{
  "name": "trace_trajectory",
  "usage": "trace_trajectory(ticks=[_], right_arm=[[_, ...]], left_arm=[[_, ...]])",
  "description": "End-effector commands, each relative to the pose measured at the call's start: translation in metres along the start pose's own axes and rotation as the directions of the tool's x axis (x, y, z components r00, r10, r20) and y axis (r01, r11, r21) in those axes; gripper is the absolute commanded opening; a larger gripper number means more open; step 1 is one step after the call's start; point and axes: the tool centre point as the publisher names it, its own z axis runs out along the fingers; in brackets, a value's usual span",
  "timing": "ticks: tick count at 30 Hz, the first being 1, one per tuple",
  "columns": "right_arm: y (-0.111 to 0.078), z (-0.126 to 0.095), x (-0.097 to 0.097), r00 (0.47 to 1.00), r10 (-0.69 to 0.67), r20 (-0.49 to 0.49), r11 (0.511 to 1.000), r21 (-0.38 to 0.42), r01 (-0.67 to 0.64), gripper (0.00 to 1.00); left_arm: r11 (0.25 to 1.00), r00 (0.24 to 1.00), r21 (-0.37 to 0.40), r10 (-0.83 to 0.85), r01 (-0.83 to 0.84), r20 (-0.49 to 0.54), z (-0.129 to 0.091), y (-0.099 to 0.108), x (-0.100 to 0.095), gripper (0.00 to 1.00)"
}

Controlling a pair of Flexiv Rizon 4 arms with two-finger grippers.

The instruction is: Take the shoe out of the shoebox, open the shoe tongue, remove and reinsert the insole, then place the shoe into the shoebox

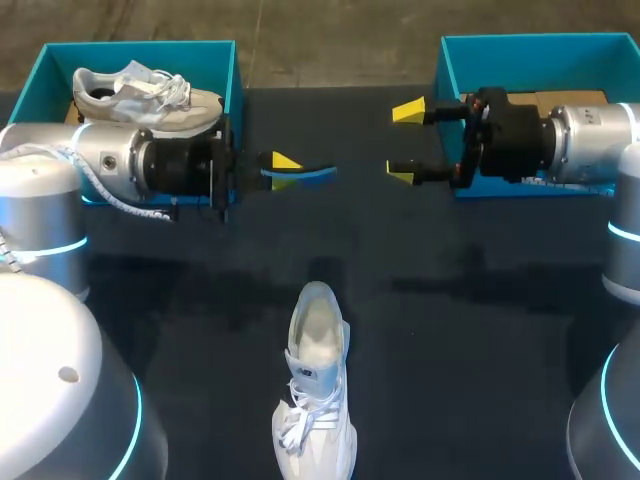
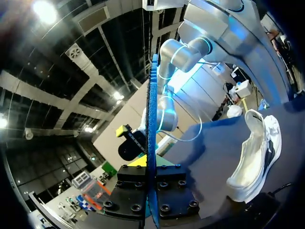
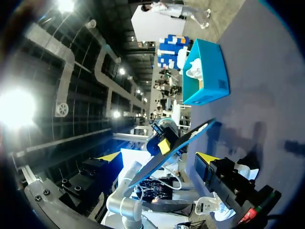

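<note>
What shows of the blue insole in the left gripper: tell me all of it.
The insole is a thin, flat blue piece, foam-like by its look, with a slight curve. It is out of the white shoe and held in the air over the table. The left gripper is shut near its middle, from both faces; neither end points toward the open right gripper, which does not touch it. From the left wrist it shows edge-on.

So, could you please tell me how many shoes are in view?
2. One shoe lies in the left shoebox; the other shoe stands on the table at the near middle. My right arm partly hides the right shoebox, so another may be hidden.
</note>
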Motion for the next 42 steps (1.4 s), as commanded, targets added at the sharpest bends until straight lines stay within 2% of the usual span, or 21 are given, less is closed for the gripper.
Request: trace_trajectory(ticks=[1,4,6,12,17,20,21,26,28,42], right_arm=[[-0.001,0.000,0.000,1.000,0.001,0.003,1.000,-0.001,-0.001,1.00],[-0.001,0.000,0.000,1.000,0.001,0.003,1.000,-0.001,-0.001,1.00],[-0.001,0.000,0.000,1.000,0.001,0.003,1.000,-0.001,-0.001,1.00],[-0.001,0.000,0.000,1.000,0.001,0.003,1.000,-0.001,-0.001,1.00],[-0.001,0.000,0.000,1.000,0.001,0.003,1.000,-0.001,-0.001,1.00],[-0.001,0.000,0.000,1.000,0.001,0.003,1.000,-0.001,-0.001,1.00],[-0.001,0.000,0.000,1.000,0.001,0.003,1.000,-0.001,-0.001,1.00],[-0.001,0.000,0.000,1.000,0.001,0.003,1.000,-0.001,-0.001,1.00],[-0.001,0.000,0.000,1.000,0.001,0.003,1.000,-0.001,-0.001,1.00],[-0.001,0.000,0.000,1.000,0.001,0.003,1.000,-0.001,-0.001,1.00]], left_arm=[[0.988,0.987,-0.002,-0.153,0.153,-0.042,0.001,0.003,0.000,0.00],[0.901,0.900,-0.037,-0.434,0.433,-0.036,-0.002,0.008,-0.003,0.00],[0.857,0.859,-0.058,-0.512,0.512,0.012,-0.006,0.007,-0.002,0.00],[0.704,0.707,-0.063,-0.706,0.707,0.041,-0.013,-0.002,-0.001,0.00],[0.542,0.543,-0.053,-0.824,0.839,0.162,-0.013,0.003,0.002,0.00],[0.435,0.431,-0.035,-0.874,0.900,0.224,-0.012,0.013,-0.001,0.00],[0.369,0.362,-0.014,-0.903,0.929,0.233,-0.011,0.018,-0.002,0.00],[0.112,0.101,0.045,-0.977,0.993,0.186,-0.010,0.031,-0.002,0.00],[0.103,0.095,0.028,-0.972,0.994,0.215,-0.009,0.034,-0.001,0.00],[0.103,0.095,0.028,-0.972,0.994,0.215,-0.009,0.034,-0.001,0.00]])
